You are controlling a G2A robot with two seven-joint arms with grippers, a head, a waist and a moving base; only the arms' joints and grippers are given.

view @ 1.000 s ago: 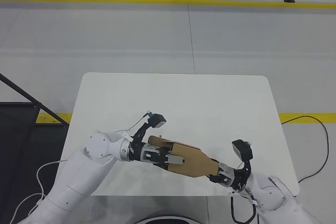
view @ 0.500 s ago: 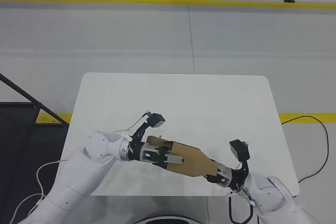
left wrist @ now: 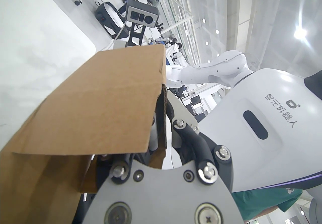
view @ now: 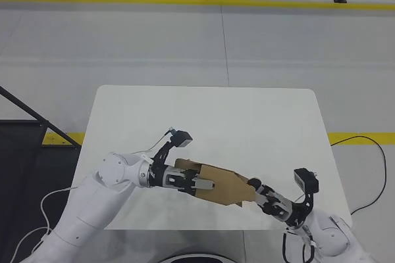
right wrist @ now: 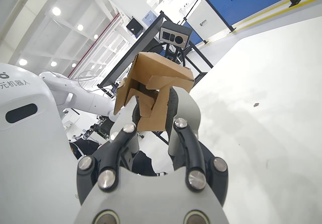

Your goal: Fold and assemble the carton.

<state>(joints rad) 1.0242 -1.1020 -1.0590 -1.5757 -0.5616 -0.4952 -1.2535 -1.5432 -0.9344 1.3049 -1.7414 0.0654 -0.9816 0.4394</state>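
A brown cardboard carton point(view: 220, 185) hangs partly folded just above the front of the white table point(view: 204, 118), held by my left arm. My left gripper point(view: 192, 183) is shut on its left end; in the left wrist view a carton point(left wrist: 100, 106) wall stands between the fingers of that gripper point(left wrist: 163, 119). My right gripper point(view: 255, 190) is at the carton's right end. The right wrist view shows the carton's point(right wrist: 161, 71) end flaps bent inward, with one flap point(right wrist: 153, 114) loose between the fingers of the right gripper point(right wrist: 154, 104).
The table's front edge point(view: 204, 229) lies just below the carton. A black frame point(view: 13, 151) stands off the table's left side. A black cable point(view: 375, 164) lies on the floor to the right. The far half of the table is bare.
My right wrist has swung out to the right and away from the carton while its fingers stay at the carton's right end. The left arm shifted only slightly.
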